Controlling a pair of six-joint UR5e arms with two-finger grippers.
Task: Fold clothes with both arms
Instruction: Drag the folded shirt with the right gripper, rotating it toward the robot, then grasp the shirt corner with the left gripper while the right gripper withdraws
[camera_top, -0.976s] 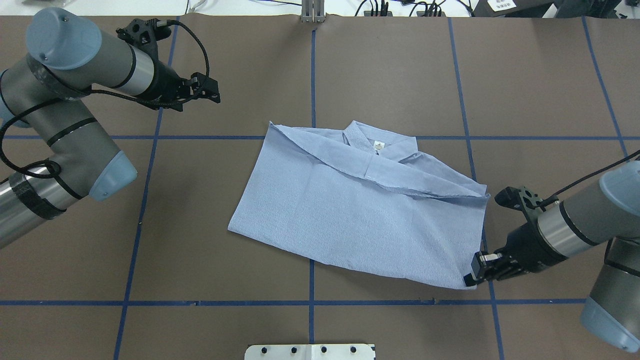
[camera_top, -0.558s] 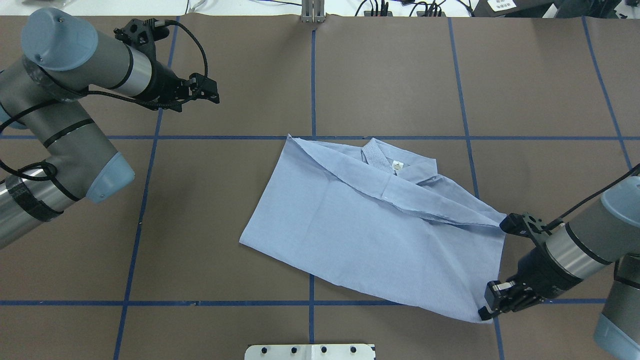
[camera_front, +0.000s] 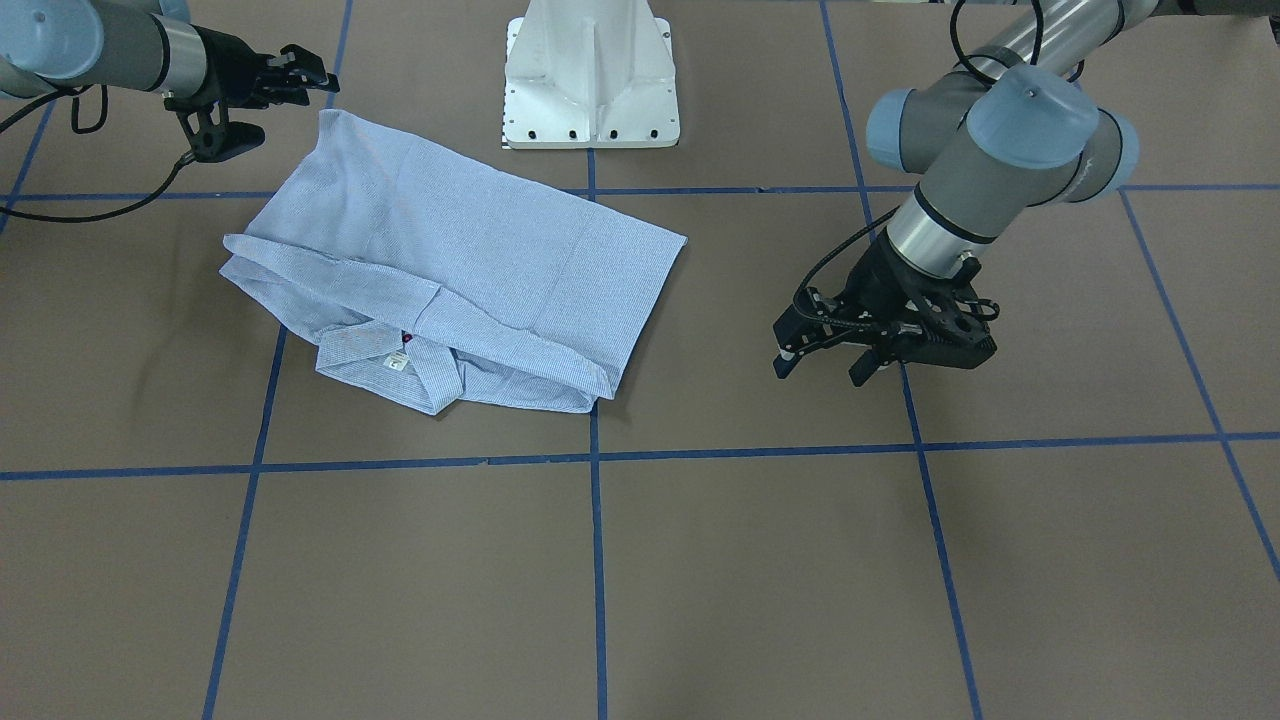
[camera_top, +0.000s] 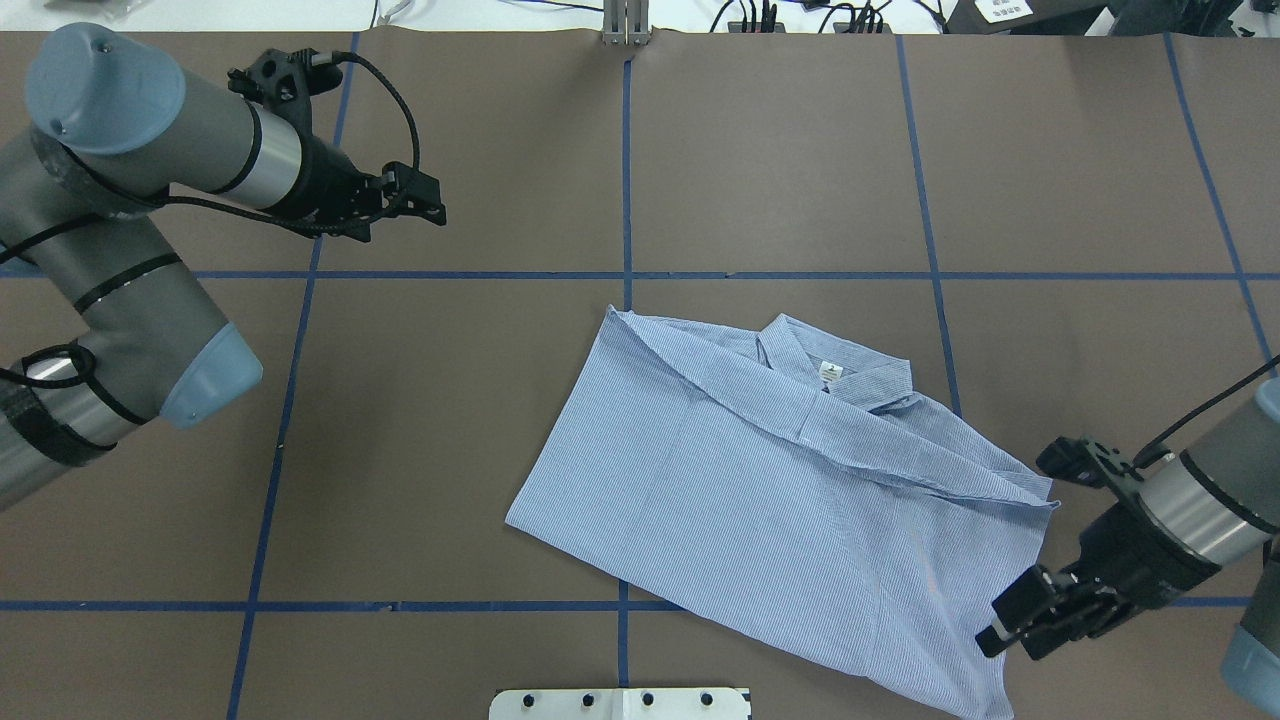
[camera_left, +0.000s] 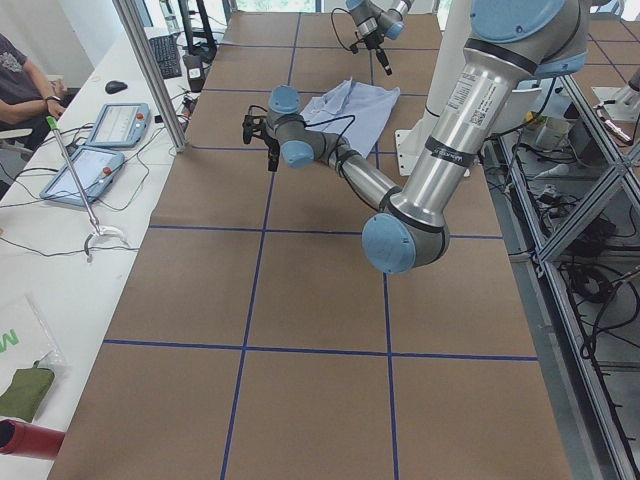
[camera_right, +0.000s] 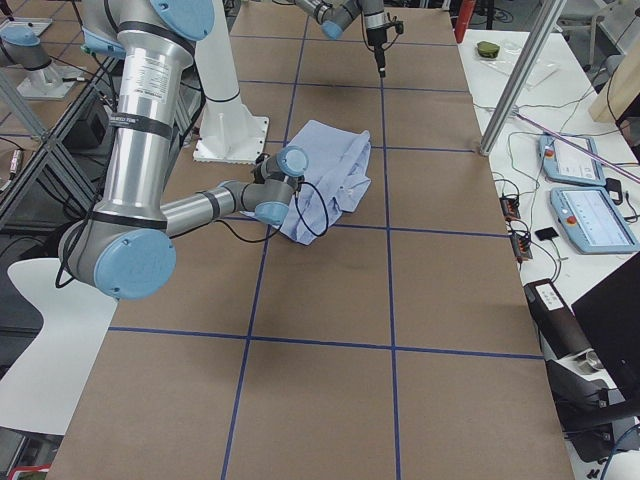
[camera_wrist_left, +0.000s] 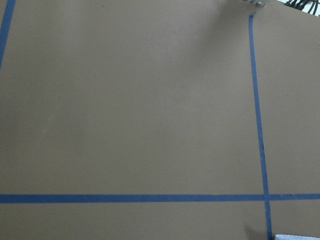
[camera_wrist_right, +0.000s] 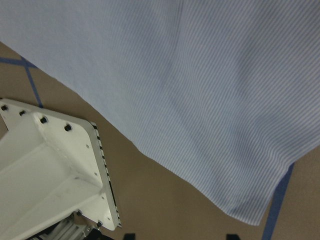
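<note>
Dragging seems over; in the front-facing view the shirt (camera_front: 450, 250) lies flat just in front of the white pedestal base (camera_front: 590, 90), skewed toward the base's right-arm side, collar on the edge away from the base; the right gripper (camera_front: 305, 80) sits by the corner nearest the base, fingers spread and holding nothing; the left gripper (camera_front: 825, 365) hovers spread too, well off on the base's other side.

Overhead, compared with a second ago, the shirt has slid closer to the base and the right gripper has let its corner go; I'd guess a repositioning pull, with the next fold still to do.

Side views: brown paper table (camera_left: 320, 300) gridded with blue tape (camera_left: 250, 346); tablets (camera_left: 100, 145) and a seated person (camera_left: 20, 70) far from the base.

Left wrist: just paper and tape; right wrist: striped cloth beside the base.
</note>
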